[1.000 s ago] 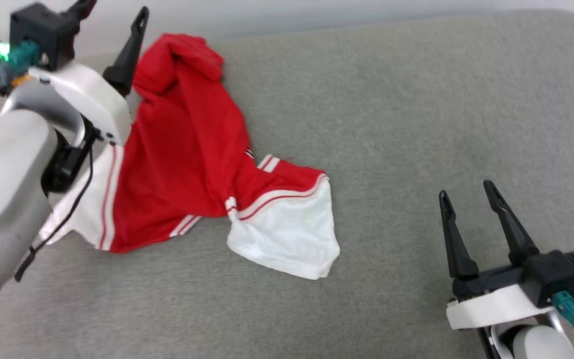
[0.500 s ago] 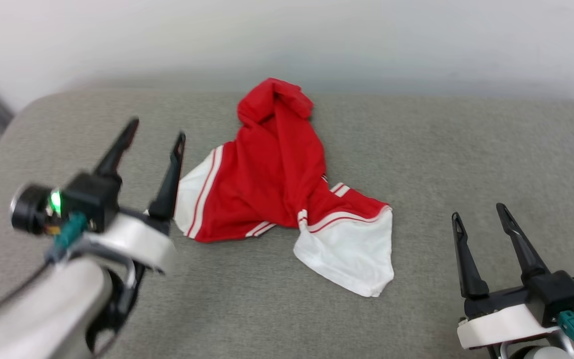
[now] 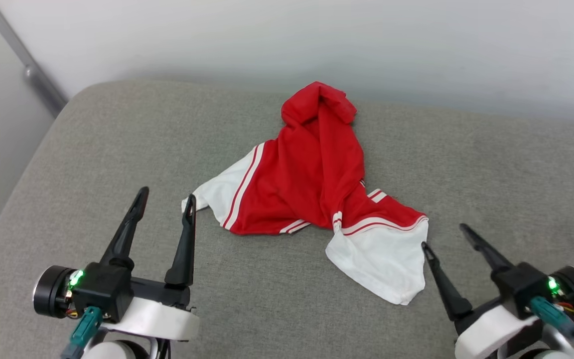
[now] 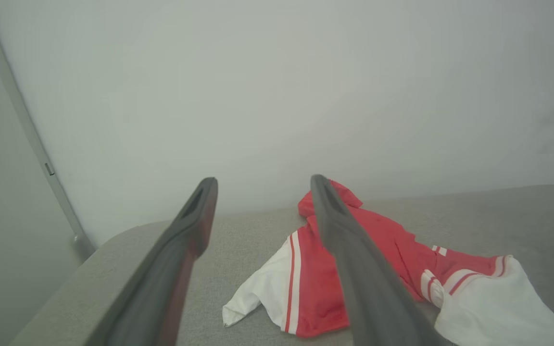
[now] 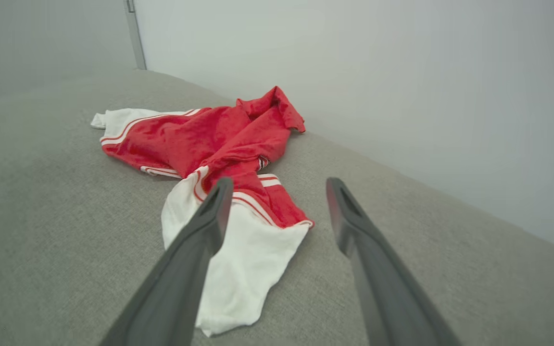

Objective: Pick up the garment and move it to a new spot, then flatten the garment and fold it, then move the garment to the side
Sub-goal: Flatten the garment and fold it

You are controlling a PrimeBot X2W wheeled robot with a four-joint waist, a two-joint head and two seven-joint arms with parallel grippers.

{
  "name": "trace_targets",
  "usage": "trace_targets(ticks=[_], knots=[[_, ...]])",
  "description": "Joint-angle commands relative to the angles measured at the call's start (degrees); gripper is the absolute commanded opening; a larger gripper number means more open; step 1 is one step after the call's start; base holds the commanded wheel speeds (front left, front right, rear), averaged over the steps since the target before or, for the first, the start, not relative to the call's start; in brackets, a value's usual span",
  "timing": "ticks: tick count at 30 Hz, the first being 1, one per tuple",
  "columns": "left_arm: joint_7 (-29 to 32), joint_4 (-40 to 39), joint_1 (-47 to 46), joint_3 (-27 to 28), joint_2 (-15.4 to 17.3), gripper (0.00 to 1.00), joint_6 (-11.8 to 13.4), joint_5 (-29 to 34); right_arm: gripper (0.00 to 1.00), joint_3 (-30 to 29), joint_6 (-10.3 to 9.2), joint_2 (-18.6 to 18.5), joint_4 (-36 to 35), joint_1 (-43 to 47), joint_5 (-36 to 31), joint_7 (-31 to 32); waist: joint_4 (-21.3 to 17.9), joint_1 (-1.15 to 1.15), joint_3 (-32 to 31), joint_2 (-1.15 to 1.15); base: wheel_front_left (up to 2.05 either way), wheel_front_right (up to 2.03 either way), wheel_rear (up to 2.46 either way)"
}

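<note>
The shirt (image 3: 312, 184) lay bunched on the grey cushion (image 3: 92, 149), its red end by the back edge, just as before. The left gripper (image 3: 166, 194) had pulled back from it toward the front edge, fingers spread wide. The right gripper (image 3: 443, 235) stayed spread, close to the shirt.

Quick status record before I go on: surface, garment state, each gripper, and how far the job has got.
surface: grey cushion against a pale wall
garment: red and white, crumpled, lying loose on the cushion, a white sleeve out to each side
left gripper: open, empty, tips close to the left sleeve
right gripper: open, empty, tips close to the right sleeve
progress: garment not yet flattened or folded
</note>
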Motion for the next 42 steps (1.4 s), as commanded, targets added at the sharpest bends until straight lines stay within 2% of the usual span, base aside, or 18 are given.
trace_targets(ticks=[1, 7, 13, 19, 25, 27, 28, 33, 42], knots=[[-0.14, 0.01, 0.75, 0.60, -0.26, 1.00, -0.53, 0.73, 1.00, 1.18, -0.04, -1.58, -0.61, -1.06, 1.12, 1.78, 0.59, 0.01, 0.72, 0.00, 0.00, 0.00, 0.00], [-0.14, 0.94, 1.57, 3.50, -3.22, 1.00, -4.44, 3.25, 1.00, 12.89, -0.04, -12.03, -2.29, -6.07, 10.86, 19.57, 2.66, 0.01, 3.63, 0.00, 0.00, 0.00, 0.00], [-0.14, 2.47, 1.04, 5.62, -7.00, 1.00, -8.16, 5.52, 1.00, 19.49, -0.04, -16.05, 0.62, -11.21, 18.24, 34.21, 5.40, 0.01, 6.10, 0.00, 0.00, 0.00, 0.00], [-0.15, 3.90, 0.87, 7.73, -10.04, 1.00, -11.07, 7.62, 1.00, 22.05, -0.05, -17.22, 5.89, -13.39, 18.96, 40.79, 8.39, 0.01, 7.69, 0.00, 0.00, 0.00, 0.00], [-0.15, 4.70, 1.76, 9.98, -12.18, 1.00, -13.20, 9.35, 1.00, 22.42, -0.09, -17.64, 10.49, -11.99, 17.68, 43.40, 9.61, 0.01, 8.11, 0.00, 0.00, 0.00, 0.00], [-0.15, 4.94, 2.07, 10.73, -12.91, 1.00, -13.74, 9.93, 0.15, 22.26, -0.10, -17.50, 11.48, -11.42, 17.37, 43.85, 9.52, 0.01, 7.98, 0.00, 0.00, 0.00, 0.00], [-0.15, 5.12, 2.33, 11.09, -13.22, 1.00, -13.96, 10.24, 0.00, 22.59, -0.10, -17.60, 11.68, -11.32, 17.12, 43.82, 9.37, 0.01, 7.77, 0.00, 0.00, 0.00, 0.00], [-0.15, 6.05, 3.03, 12.78, -13.91, 1.00, -15.15, 11.50, 0.00, 23.05, -0.04, -16.47, 9.02, -12.30, 17.96, 40.65, 7.51, 0.01, 5.88, 0.00, 0.00, 0.00, 0.00], [-0.15, 6.57, 6.89, 15.45, -14.25, 1.00, -16.57, 13.11, 0.00, 19.45, -0.04, -15.51, 1.47, -11.92, 19.79, 36.14, 2.16, 0.01, -0.23, 0.00, 0.00, 0.00, 0.00]])
